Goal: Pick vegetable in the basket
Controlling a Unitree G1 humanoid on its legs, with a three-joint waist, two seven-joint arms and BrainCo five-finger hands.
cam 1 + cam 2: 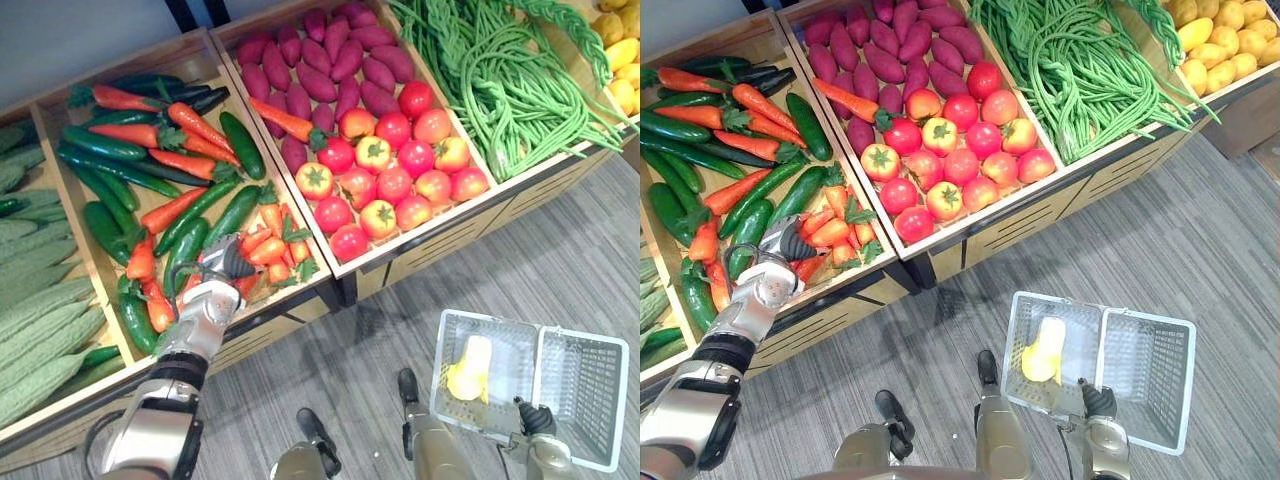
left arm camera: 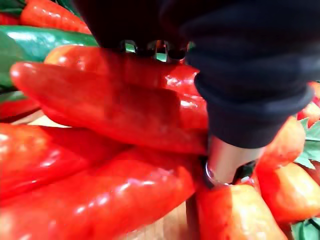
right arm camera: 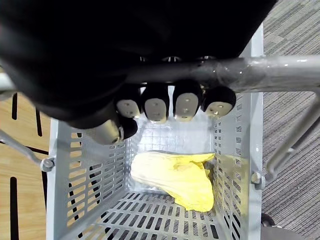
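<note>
Left robot hand [image 1: 205,310] is down in the crate [image 1: 270,322], right in the carrot pile [image 1: 266,248] beside the cucumbers [image 1: 235,212]. Fingers over one carrot [image 2: 115,100], thumb under it: that's a pinch still closing. The carrot lies flat, its long axis crosswise to the fingers, its narrow tip poking out clear of the hand. The right robot hand [image 3: 157,105] is curled round the handle [image 3: 265,72] of the basket [image 1: 585,400], which hangs over the floor with a yellow item [image 3: 175,177] inside.

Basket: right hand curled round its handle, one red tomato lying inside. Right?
No. The right hand does grip the handle of the basket, but what lies inside is a yellow item, not a red tomato: see the right wrist view.
</note>
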